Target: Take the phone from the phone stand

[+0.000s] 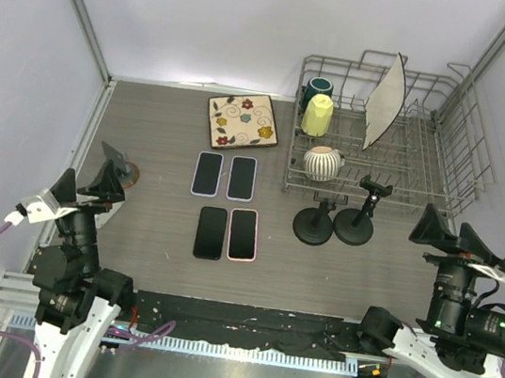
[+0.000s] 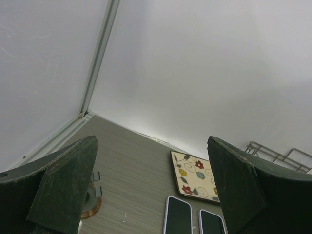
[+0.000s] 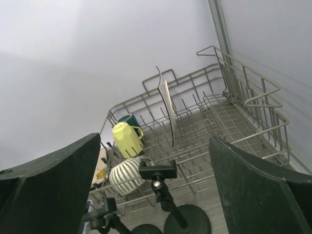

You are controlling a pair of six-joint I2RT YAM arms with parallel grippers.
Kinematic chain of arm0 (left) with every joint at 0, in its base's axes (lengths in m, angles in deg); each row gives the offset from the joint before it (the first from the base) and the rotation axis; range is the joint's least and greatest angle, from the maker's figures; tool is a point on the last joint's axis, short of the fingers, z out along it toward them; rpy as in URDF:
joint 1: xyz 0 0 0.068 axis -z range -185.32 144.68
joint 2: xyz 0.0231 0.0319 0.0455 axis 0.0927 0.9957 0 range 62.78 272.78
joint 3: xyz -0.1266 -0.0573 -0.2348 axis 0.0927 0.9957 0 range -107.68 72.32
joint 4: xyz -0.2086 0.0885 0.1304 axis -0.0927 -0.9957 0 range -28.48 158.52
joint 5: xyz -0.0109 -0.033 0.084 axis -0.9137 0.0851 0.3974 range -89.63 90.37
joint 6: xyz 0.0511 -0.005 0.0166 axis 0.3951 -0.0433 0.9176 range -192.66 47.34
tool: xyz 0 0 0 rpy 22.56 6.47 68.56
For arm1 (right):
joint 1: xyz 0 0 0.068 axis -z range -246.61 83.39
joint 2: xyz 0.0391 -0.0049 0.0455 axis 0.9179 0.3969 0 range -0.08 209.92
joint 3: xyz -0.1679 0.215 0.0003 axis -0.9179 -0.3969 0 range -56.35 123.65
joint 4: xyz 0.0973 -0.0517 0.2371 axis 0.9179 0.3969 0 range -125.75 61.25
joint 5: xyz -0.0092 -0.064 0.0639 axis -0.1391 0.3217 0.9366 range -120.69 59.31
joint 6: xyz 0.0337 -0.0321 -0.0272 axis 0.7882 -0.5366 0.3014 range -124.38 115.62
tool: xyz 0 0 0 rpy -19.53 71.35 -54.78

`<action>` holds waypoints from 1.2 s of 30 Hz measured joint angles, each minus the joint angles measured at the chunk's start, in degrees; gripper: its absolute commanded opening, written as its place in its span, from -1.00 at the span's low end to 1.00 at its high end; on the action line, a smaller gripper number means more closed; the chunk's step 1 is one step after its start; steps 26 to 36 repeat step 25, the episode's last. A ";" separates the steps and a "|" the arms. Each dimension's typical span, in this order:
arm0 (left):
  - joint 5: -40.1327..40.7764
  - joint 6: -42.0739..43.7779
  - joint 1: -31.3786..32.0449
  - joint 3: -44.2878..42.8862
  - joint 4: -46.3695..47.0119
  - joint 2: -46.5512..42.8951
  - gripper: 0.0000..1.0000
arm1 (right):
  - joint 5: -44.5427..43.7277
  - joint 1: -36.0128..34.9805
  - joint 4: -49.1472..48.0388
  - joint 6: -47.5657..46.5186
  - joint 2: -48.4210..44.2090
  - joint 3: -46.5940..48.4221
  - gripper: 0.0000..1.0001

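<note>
The dish rack [image 1: 467, 155] fills the far right corner of the bench [image 1: 152, 226]. Both arms hold their grippers high at the near corners. The left gripper [image 1: 89, 186] and the right gripper [image 1: 450, 236] each have their jaws spread wide with nothing between them. Four phones [image 1: 211, 232] lie flat mid-bench, touching no holder. The two black clamp stands [image 1: 314, 222] just in front of the rack carry nothing, and the small tilted stand [image 1: 115, 167] near the left edge looks bare too. The removal appears done, though I cannot tell which phone was the mounted one.

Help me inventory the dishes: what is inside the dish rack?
A green mug, yellow cup, striped cup and a plate standing on edge. Anything beneath the cups is covered.
</note>
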 measured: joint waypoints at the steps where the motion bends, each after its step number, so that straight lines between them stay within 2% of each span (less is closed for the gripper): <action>1: -0.15 0.02 -0.24 0.04 0.02 0.00 0.99 | -0.44 0.09 -0.44 -0.68 0.04 -0.50 0.96; 8: -3.87 -0.04 -2.45 -0.02 0.04 0.39 0.99 | -0.52 0.09 0.17 -3.34 0.17 -4.04 0.96; 16: -10.38 -0.68 -5.35 -0.85 -1.05 5.51 1.00 | -0.44 0.09 -0.11 -4.68 0.15 -4.63 0.96; 25: -13.60 -0.68 -5.42 -1.53 -1.36 8.00 0.99 | -0.31 0.09 -0.04 -4.24 0.13 -4.66 0.96; 36: -13.60 -0.68 -5.42 -1.53 -1.36 8.00 0.99 | -0.31 0.09 -0.04 -4.24 0.13 -4.66 0.96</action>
